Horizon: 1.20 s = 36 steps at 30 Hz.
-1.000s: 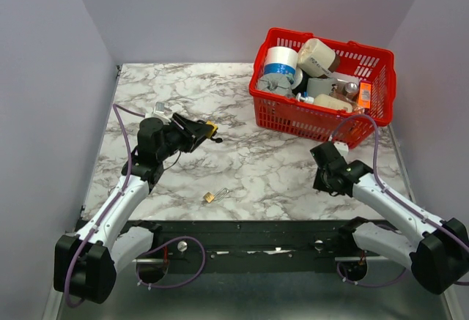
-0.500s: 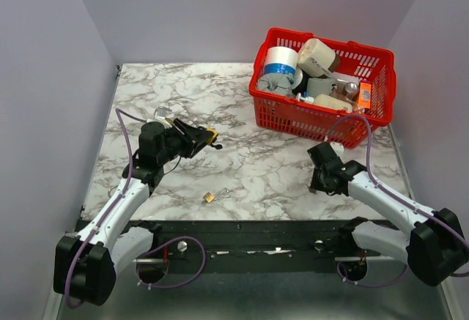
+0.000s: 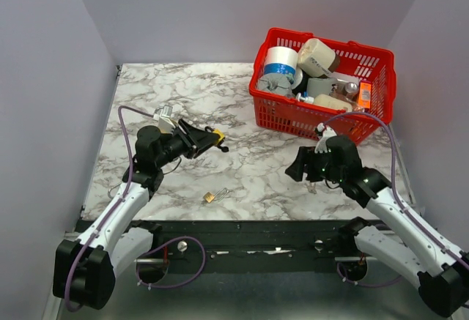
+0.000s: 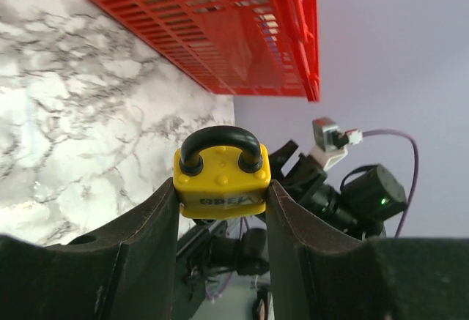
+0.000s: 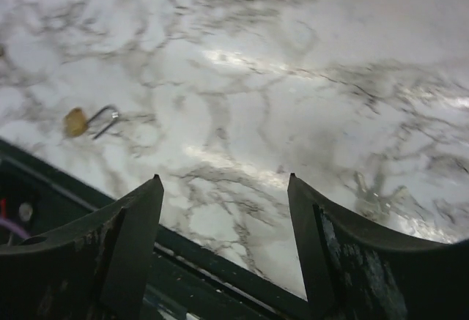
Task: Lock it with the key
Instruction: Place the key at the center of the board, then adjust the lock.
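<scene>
My left gripper [image 4: 222, 188] is shut on a yellow padlock [image 4: 222, 181] with a black shackle, held above the marble table [image 3: 242, 115]; from above, the padlock [image 3: 215, 136] shows at the fingertips of the left gripper [image 3: 212, 138], left of centre. A small brass padlock with a thin wire shackle lies flat near the front edge. In the right wrist view the small brass padlock sits at the left, well ahead of the jaws. My right gripper [image 5: 223, 182] stands open with nothing in it, and from above the right gripper [image 3: 297, 172] hovers right of centre, pointing left.
A red basket [image 3: 315, 118] full of tape rolls and small containers stands at the back right; the basket [image 4: 212, 20] fills the top of the left wrist view. Grey walls enclose the table. A black rail [image 3: 249, 226] runs along the front edge.
The right gripper went from shut to open and swung left toward the table's middle. The left arm shifted the padlock slightly forward and to the right.
</scene>
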{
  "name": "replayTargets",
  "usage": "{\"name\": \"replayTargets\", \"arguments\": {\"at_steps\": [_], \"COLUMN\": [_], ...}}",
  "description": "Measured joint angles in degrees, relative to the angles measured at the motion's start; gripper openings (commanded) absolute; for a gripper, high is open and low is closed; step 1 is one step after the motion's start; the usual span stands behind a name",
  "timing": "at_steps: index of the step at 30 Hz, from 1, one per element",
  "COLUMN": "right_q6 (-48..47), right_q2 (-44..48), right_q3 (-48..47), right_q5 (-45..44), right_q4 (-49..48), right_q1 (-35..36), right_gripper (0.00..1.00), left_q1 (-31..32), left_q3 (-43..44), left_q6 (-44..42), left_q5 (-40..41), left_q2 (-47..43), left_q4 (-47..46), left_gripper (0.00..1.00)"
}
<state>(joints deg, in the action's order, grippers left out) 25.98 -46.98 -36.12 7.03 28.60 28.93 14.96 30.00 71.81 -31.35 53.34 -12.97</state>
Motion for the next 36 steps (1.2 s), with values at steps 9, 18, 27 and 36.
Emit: {"name": "replayTargets", "arguments": {"at_steps": [9,18,27,36], "right_q6": [-22.0,-46.4,-53.5,-58.8], "right_q2": [3.7,2.5,-2.5,-2.4], "right_q3": [-6.4,-11.0,-11.5,-11.4], "right_q5": [23.1,34.6,23.8,20.9], "right_q4": [-5.6,-12.2,-25.0,-30.7], "right_q1": [1.0,8.9,24.0,28.2], "right_gripper": [0.91,0.91,0.91,0.93], "left_q1": [0.1,2.1,7.2,8.3], "left_q3": [-0.1,0.0,1.5,1.5], "left_q6": [1.6,13.6,17.8,18.3], "left_q5": [-16.0,-29.0,-34.8,-35.5], "left_q2": [-0.8,3.4,3.5,3.6], "left_q4": [-11.2,-33.7,-43.6,-44.2], "left_gripper": [0.0,0.0,0.0,0.0]}}
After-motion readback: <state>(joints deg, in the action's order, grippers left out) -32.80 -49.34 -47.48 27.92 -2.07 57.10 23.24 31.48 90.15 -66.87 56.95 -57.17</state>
